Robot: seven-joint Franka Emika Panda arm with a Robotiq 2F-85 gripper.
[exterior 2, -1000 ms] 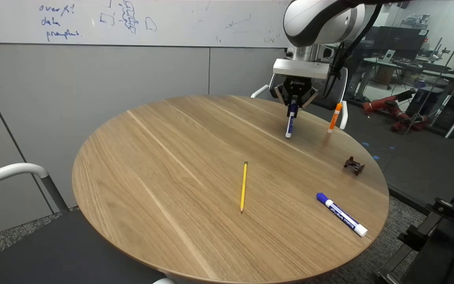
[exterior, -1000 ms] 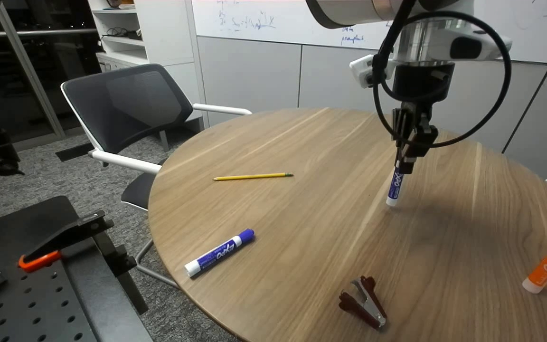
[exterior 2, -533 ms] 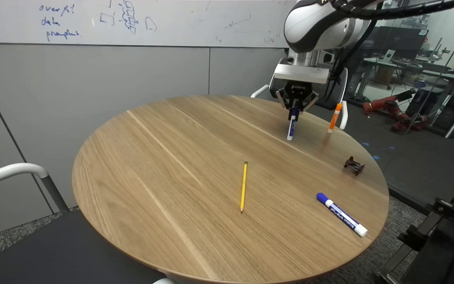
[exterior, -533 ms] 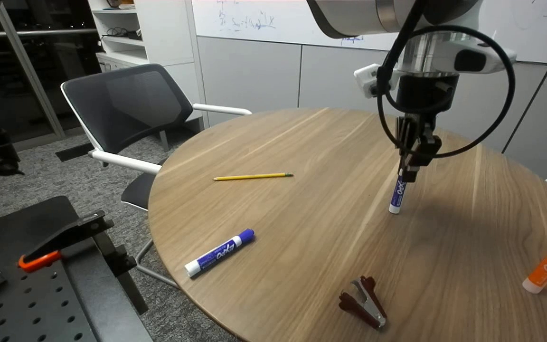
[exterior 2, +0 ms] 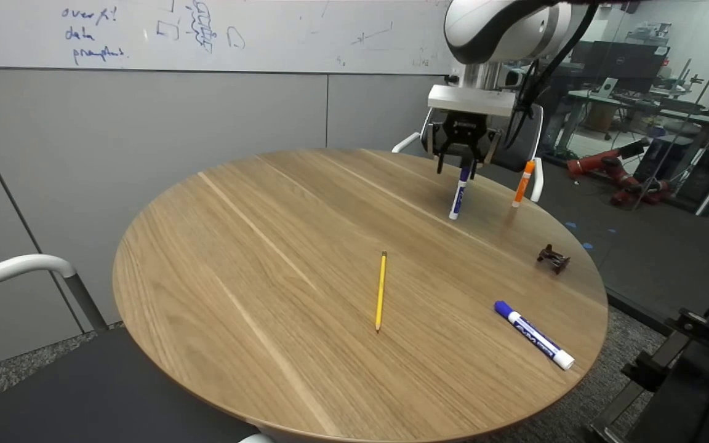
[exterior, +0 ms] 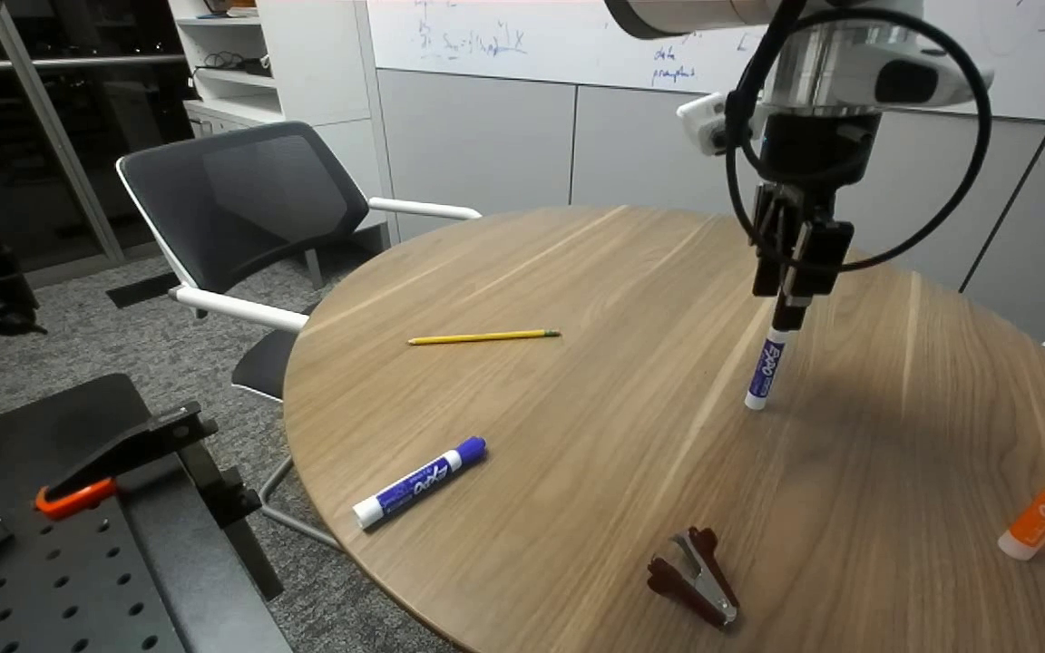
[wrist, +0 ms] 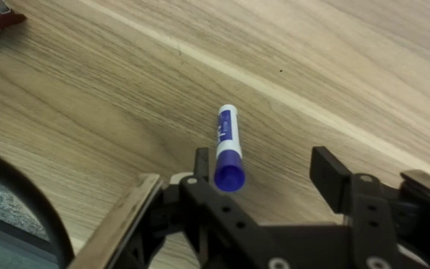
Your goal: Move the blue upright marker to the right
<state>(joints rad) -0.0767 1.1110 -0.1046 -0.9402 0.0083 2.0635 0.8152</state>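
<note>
The blue upright marker (exterior: pixel 766 367) stands on its white end on the round wooden table, blue cap upward and leaning a little; it shows in both exterior views. Seen from above in the wrist view, the marker (wrist: pixel 228 149) lies close beside the left finger (wrist: pixel 201 164), with a wide gap to the right finger (wrist: pixel 329 179). My gripper (wrist: pixel 262 166) is open. In an exterior view the gripper (exterior 2: pixel 458 167) is just above, around the height of the cap, its fingers spread apart. Whether a finger touches the cap I cannot tell.
An orange marker (exterior 2: pixel 523 183) stands near the table edge. A staple remover (exterior: pixel 697 579), a larger blue-and-white marker (exterior: pixel 420 482) lying flat and a yellow pencil (exterior: pixel 484 337) are on the table (exterior 2: pixel 256 246). A cable (exterior: pixel 981 136) loops beside the wrist.
The gripper went down with the marker, setting its white end on the table, then opened and rose slightly. The marker now stands outside its grip. Other objects have not moved.
</note>
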